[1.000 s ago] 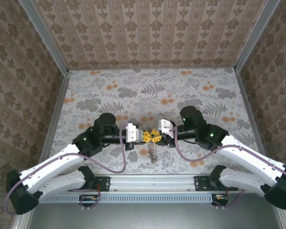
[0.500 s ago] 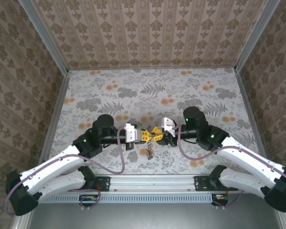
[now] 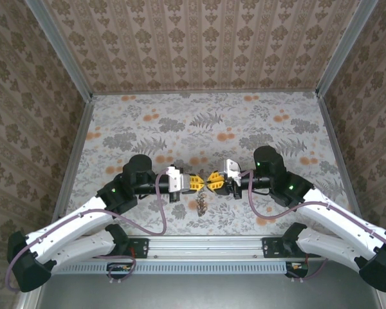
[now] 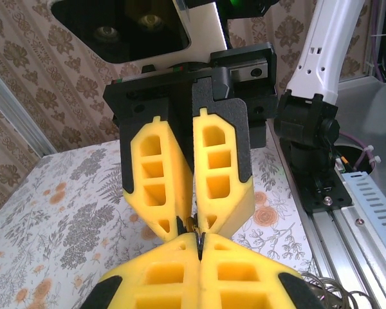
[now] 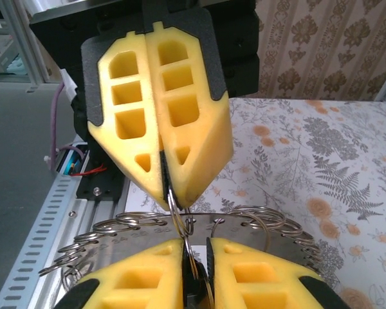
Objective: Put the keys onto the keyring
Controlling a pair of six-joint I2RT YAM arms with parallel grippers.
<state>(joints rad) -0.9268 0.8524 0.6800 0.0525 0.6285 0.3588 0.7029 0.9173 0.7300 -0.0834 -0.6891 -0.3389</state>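
Nothing loose lies near the rail (image 3: 206, 246) at the table's near edge. Around it are my two arm bases and the purple cables (image 3: 164, 212) looping off each wrist. What blocks the view is me. My left gripper (image 3: 198, 183) and right gripper (image 3: 211, 181) meet tip to tip just beyond the rail's middle, and the yellow pads hide the spot where metal meets rubber.

My left jaws are pressed together, pinching a thin wire loop of the keyring (image 3: 202, 205). My right jaws stand a narrow slit apart with a loop running through the slit, and I cannot tell whether they bite on it. From the left wrist a small brassy bit (image 4: 194, 225) shows between the four tips, too small to name.

The keyring hangs under the fingertips, between them and the rail. From above it reads as a short dark streak, its long axis running from the tips towards the rail. From the right wrist its broad side faces the lens. There it spreads crosswise, towards the rail, with small wire loops fanning out at both ends.

The table (image 3: 180, 122) beyond the rail wears a cloth of grey leaves and orange flowers. Brown damask walls (image 3: 199, 45) stand on three sides, held in aluminium posts.
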